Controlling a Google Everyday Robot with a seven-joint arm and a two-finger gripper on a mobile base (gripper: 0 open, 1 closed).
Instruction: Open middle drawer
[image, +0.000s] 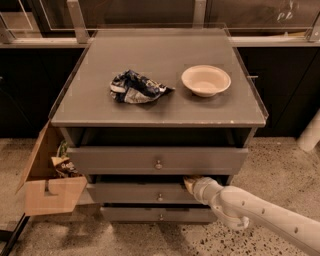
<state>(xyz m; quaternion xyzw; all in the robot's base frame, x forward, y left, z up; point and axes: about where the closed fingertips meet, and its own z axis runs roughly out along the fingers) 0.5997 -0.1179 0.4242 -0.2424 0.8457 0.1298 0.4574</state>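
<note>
The middle drawer (135, 193) is the grey front with a small round knob (160, 197), between a larger top drawer front (125, 160) and a slim bottom one (140, 215). It stands out a little from the cabinet, with a dark gap above its top edge. My gripper (190, 183) is at the right part of that top edge, tucked under the top drawer, right of the knob. My white arm (260, 212) comes in from the lower right and covers the drawer's right end.
The top drawer is shut. On the cabinet top (160, 60) lie a crumpled blue-and-white bag (136, 87) and a beige bowl (205, 79). An open cardboard box (47, 187) stands on the floor at the left, against the cabinet.
</note>
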